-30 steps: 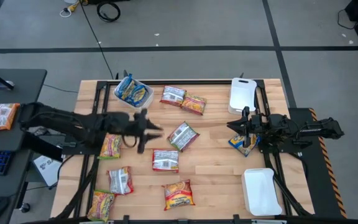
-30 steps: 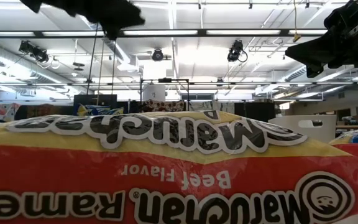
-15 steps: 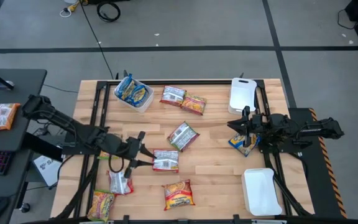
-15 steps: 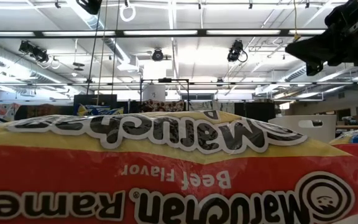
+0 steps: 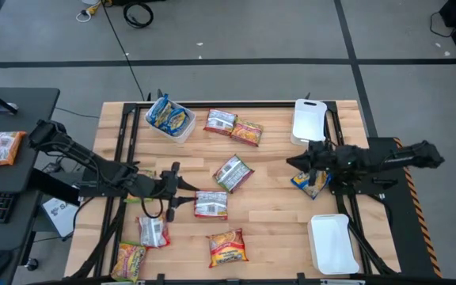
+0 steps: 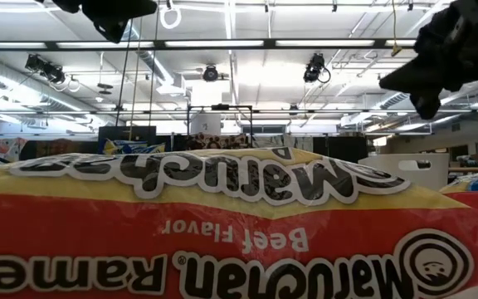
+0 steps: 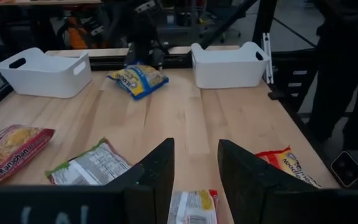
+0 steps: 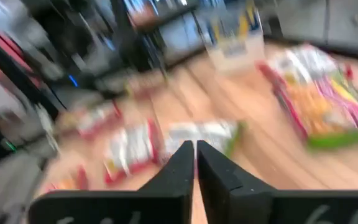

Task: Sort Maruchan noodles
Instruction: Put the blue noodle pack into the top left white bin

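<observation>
Pale wooden surface (image 5: 267, 206) on a grey floor crossed by dark lines, seen from above; bright ceiling lights and rafters in the low view behind an orange-red beef packet (image 6: 222, 224) filling most of that picture.

Maruchan noodles scattered over the boards:
- blue-yellow packets (image 5: 168, 115) inside the white bin (image 5: 182, 131) near the far left corner
- silver-white packet (image 5: 221, 120) touching an orange-red packet (image 5: 247, 132), both along the far edge
- green-edged silver packet (image 5: 233, 172) tilted near the middle
- silver-white packet with red (image 5: 210, 203) just beside the left gripper (image 5: 174, 198)
- another silver-white packet (image 5: 153, 231) nearer the front left, yellow-green packet (image 5: 130, 259) at the front left corner
- orange-red packet (image 5: 228, 246) at the front middle
- blue-yellow packet (image 5: 308, 181) lying just below the right gripper (image 5: 294, 163)

Two more white trays on the right side: one at the far edge (image 5: 309, 121), one at the front (image 5: 332, 242).

Left jaws apart, nothing between the fingers (image 7: 157, 171), pointing across the boards toward the far blue-yellow packet (image 7: 137, 79). Right jaws together in the wrist view, fingers (image 8: 185, 165) closed on nothing, raised over the boards close to the blue-yellow packet.
</observation>
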{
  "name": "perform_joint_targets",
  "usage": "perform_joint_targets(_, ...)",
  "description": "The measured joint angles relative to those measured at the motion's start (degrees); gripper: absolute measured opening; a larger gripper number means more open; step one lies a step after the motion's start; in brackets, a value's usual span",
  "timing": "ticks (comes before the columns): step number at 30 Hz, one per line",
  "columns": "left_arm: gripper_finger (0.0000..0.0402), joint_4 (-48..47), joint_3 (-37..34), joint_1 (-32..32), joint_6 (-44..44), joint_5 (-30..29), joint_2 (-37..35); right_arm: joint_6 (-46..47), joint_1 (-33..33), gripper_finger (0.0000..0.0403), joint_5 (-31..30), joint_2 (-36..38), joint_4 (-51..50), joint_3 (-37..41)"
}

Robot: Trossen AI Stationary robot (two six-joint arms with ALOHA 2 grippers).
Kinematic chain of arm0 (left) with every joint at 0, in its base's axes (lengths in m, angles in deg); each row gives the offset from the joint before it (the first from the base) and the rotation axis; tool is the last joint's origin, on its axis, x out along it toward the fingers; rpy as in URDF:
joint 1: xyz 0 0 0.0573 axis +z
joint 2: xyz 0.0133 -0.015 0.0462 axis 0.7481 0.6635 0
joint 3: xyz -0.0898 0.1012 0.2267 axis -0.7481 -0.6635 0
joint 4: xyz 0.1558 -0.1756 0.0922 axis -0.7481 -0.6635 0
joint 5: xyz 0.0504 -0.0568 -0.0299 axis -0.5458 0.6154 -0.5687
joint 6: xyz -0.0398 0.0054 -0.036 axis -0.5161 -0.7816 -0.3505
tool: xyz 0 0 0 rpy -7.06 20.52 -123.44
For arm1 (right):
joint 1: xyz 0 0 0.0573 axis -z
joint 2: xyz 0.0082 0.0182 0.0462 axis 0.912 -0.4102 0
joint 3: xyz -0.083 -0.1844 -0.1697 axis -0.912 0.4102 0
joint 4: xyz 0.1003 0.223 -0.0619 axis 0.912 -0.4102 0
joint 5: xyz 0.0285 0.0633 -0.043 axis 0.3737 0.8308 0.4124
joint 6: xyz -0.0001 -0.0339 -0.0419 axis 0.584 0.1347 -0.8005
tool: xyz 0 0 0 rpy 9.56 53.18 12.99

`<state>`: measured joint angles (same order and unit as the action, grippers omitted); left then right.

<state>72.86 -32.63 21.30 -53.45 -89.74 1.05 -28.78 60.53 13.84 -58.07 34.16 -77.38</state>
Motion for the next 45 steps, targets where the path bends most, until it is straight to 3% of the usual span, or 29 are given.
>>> perform_joint_targets(5, 0.0128, -0.1, 0.0, 0.3, -0.9, -2.3, 0.0, 3.2, -5.4, 0.0009, -4.3, -18.5, -16.0, -14.4)
perform_joint_targets(10, 0.0128, -0.4, 0.0, 0.3, -2.0, -5.4, 0.0, 12.0, -7.1, 0.0007, 3.3, -36.1, -43.3, -27.6)
perform_joint_targets(13, 0.0128, -0.4, 0.0, 0.3, -2.0, -5.7, 0.0, 16.9, -7.7, 0.0006, 5.8, -43.9, -55.7, -29.8)
perform_joint_targets(16, 0.0128, -0.7, 0.0, 0.3, -3.6, -6.8, 0.0, 20.5, -7.7, 0.0008, 6.3, -49.5, -61.4, -28.5)
perform_joint_targets(23, 0.0128, -0.8, 0.0, -0.1, -8.0, -6.5, 0.7, 23.1, -6.6, 0.0007, 8.0, -58.0, -56.2, -24.4)
perform_joint_targets(31, 0.0128, 2.0, 0.1, 1.6, -15.5, -5.7, 10.0, 14.4, -9.6, 0.0007, 10.0, -58.8, -29.4, -28.2)
perform_joint_targets(35, 0.0130, 11.0, 0.1, 3.8, -17.4, -1.0, 17.4, 8.9, -11.8, 0.0007, 10.0, -56.8, -20.7, -29.1)
perform_joint_targets(40, 0.0149, 16.3, 1.9, 7.2, -18.8, 4.3, 25.5, 12.8, -15.7, 0.0007, 10.4, -53.7, -24.6, -29.1)
perform_joint_targets(45, 0.0157, 16.2, 5.9, 9.2, -10.5, 8.7, 31.6, 22.4, -20.0, 0.0005, 12.8, -55.2, -37.4, -29.1)
